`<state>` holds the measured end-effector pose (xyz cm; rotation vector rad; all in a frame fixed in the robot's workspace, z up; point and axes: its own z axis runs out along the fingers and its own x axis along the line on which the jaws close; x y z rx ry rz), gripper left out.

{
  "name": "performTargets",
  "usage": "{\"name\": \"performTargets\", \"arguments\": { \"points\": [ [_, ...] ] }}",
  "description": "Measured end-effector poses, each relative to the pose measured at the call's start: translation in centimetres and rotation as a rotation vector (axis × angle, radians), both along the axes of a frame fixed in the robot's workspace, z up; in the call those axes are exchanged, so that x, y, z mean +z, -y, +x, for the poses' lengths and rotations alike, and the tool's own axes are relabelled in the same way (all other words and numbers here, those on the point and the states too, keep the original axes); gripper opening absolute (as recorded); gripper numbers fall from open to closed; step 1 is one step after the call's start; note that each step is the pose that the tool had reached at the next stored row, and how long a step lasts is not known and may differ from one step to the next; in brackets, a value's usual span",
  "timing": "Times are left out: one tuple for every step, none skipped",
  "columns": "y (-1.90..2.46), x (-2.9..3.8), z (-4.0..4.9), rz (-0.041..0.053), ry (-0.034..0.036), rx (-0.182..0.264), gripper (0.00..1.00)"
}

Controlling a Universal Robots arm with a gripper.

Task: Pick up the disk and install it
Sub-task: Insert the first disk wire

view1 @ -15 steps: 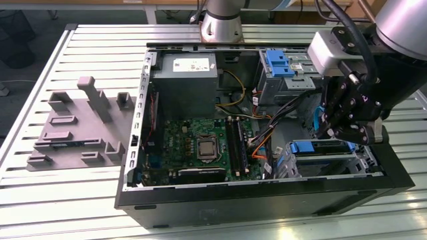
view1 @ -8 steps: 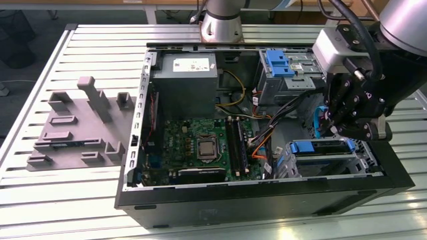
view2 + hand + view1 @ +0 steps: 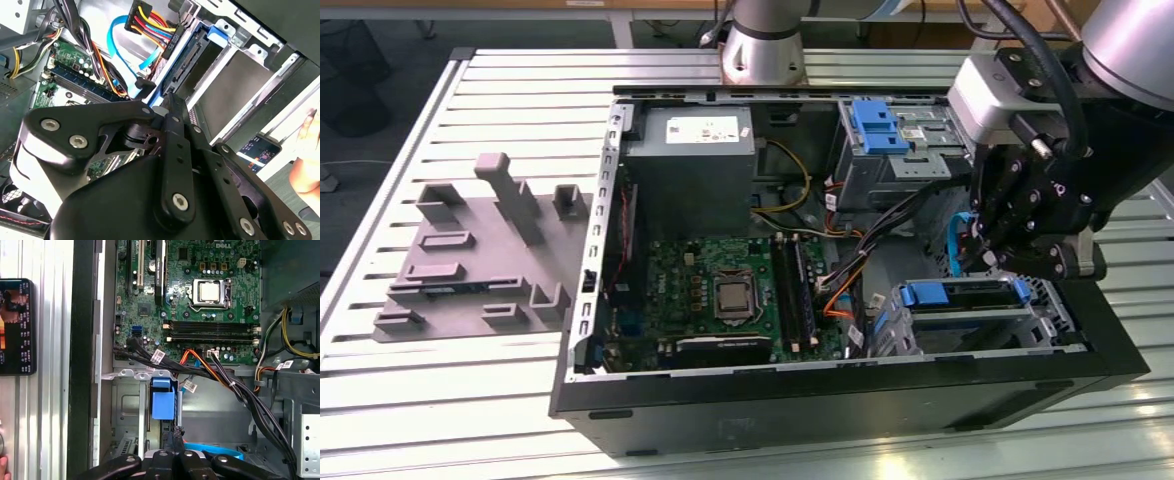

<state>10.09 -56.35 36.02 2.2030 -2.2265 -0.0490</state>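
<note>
The computer case [image 3: 854, 400] lies open on the slatted worktop [image 3: 454, 400]. The arm reaches down into its corner toward the exterior view's right. The end effector [image 3: 170, 102] hangs there with its two fingers clenched together and nothing between them. In the second wrist view its tip is right at the blue-railed end of the disk [image 3: 235, 85]; whether it actually touches, I cannot tell.

The disk sits inside the metal drive cage [image 3: 1061, 320] in that corner, not in the end effector. Its narrow dark edge shows in the exterior view between the ends of a blue rail [image 3: 961, 293]. In the first wrist view the same rail shows as a blue tab just beyond the fingertips.

A light blue cable [image 3: 117, 30] curls just beside the cage, and a plug with coloured wires [image 3: 150, 20] hangs near the end of the disk. The motherboard [image 3: 720, 290] fills the middle of the case, with a grey box [image 3: 687, 150] beyond it and a bare blue bracket [image 3: 874, 125] at the far corner.

Outside the case, a grey moulded fixture [image 3: 480, 250] rests on the worktop at the exterior view's left. A phone [image 3: 15, 325] lies on the slats near the case wall, and a person's hand [image 3: 309, 160] is near it.
</note>
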Motion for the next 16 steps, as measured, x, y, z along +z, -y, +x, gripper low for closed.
{"name": "performTargets", "arguments": {
  "points": [
    [-0.02, 0.0, 0.09, -0.0001, 0.0, 0.0, 0.11],
    [-0.04, 0.0, 0.21, 0.0, 0.0, 0.0, 0.11],
    [-0.07, -0.01, 0.34, 0.0, 0.0, 0.0, 0.11],
    [-0.11, -0.01, 0.47, 0.0001, 0.0001, 0.0, 0.11],
    [-0.15, -0.01, 0.6, 0.0001, 0.0, 0.0, 0.11],
    [-0.21, -0.01, 0.72, 0.0, 0.0001, 0.0, 0.11],
    [-0.27, 0.0, 0.85, -0.0002, 0.0, 0.0, 0.11],
    [-0.34, -0.01, 0.95, 0.0, 0.0001, 0.0, 0.11],
    [-0.4, -0.01, 1.03, 0.0, 0.0, 0.0, 0.11],
    [-0.47, -0.01, 1.11, 0.0, 0.0, 0.0, 0.11],
    [-0.5, -0.02, 1.13, 0.0001, 0.0001, 0.0, 0.11],
    [-0.52, -0.02, 1.14, 0.0001, 0.0001, 0.0, 0.11],
    [-0.54, -0.02, 1.15, 0.0001, 0.0001, 0.0, 0.11],
    [-0.6, -0.01, 1.21, 0.0, 0.0, 0.0, 0.11],
    [-0.7, -0.01, 1.31, 0.0, 0.0001, 0.0, 0.11],
    [-0.78, -0.01, 1.41, -0.0001, 0.0, 0.0, 0.11]
  ]
}}
